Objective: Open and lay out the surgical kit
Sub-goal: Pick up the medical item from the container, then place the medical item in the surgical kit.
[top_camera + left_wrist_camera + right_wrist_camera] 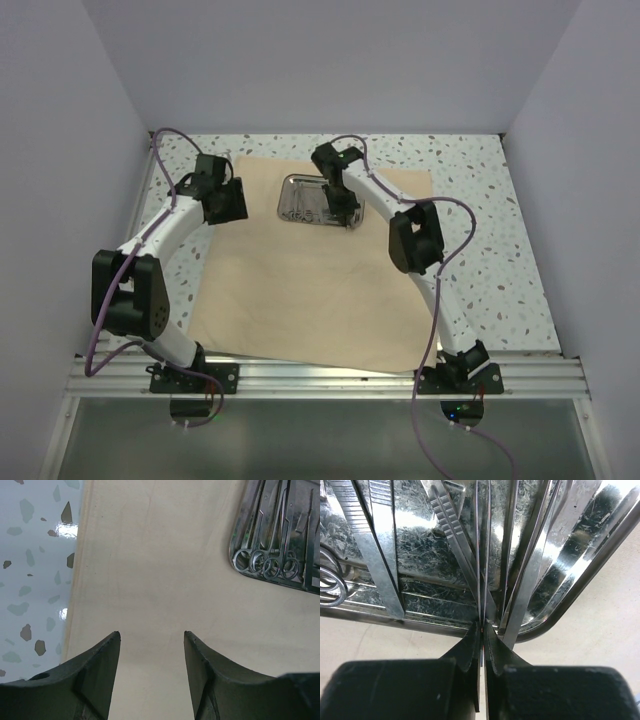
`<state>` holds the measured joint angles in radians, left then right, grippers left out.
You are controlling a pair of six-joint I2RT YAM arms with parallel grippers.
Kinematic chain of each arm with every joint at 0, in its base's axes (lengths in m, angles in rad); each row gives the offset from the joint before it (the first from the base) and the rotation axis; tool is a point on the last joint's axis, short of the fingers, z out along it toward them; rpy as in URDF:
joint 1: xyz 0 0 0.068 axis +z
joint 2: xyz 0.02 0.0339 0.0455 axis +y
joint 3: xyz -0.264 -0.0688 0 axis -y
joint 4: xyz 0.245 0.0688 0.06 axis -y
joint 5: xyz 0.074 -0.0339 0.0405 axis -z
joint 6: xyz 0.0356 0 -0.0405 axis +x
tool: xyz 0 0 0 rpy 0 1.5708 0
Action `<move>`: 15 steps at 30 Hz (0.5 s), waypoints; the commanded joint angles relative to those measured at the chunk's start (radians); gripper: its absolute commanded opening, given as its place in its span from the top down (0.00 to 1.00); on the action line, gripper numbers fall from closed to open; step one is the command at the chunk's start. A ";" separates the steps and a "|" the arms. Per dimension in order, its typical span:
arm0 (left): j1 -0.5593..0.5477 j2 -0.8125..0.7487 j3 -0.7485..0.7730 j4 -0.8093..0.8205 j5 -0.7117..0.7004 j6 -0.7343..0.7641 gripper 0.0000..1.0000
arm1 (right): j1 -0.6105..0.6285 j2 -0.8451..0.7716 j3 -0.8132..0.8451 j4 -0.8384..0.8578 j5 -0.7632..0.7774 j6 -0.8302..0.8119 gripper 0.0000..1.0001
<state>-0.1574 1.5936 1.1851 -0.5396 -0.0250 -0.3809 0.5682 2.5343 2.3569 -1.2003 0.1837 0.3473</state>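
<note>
Lying flat, the cloth (300, 290) is already opened; the tools (270, 562) are left in the tray (296, 186) at its far middle. One thin tool (481, 555) is pinched by the right gripper (483, 628); the left gripper (151, 635) is open.

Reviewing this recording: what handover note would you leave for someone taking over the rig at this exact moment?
Left pincer: open, empty, above the tan cloth wrap, left of the tray.
Right pincer: shut on a thin silver instrument at the rim of the shiny rectangular steel tray.
Done: cloth spread flat, tray sitting on its far part.
To do: the silver ring-handled instruments and the other tools lie in the tray; lay them out on the cloth.
</note>
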 commanded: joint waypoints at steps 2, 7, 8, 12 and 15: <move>0.009 0.003 0.015 0.030 0.007 0.017 0.43 | 0.001 -0.052 0.076 -0.038 -0.027 0.022 1.00; 0.010 0.000 0.030 0.026 0.020 0.016 0.43 | 0.004 -0.159 0.080 -0.038 -0.032 0.090 1.00; 0.010 -0.003 0.036 0.024 0.020 0.010 0.43 | 0.005 -0.242 0.038 -0.019 -0.038 0.137 1.00; 0.010 -0.026 0.038 0.030 0.066 -0.009 0.22 | 0.059 -0.467 -0.249 0.085 -0.066 0.298 1.00; 0.010 -0.044 0.009 0.064 0.097 -0.036 0.00 | 0.143 -0.613 -0.485 0.162 -0.081 0.456 1.00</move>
<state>-0.1574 1.5932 1.1854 -0.5392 0.0189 -0.3977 0.6163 2.0911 2.0041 -1.1194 0.1394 0.6060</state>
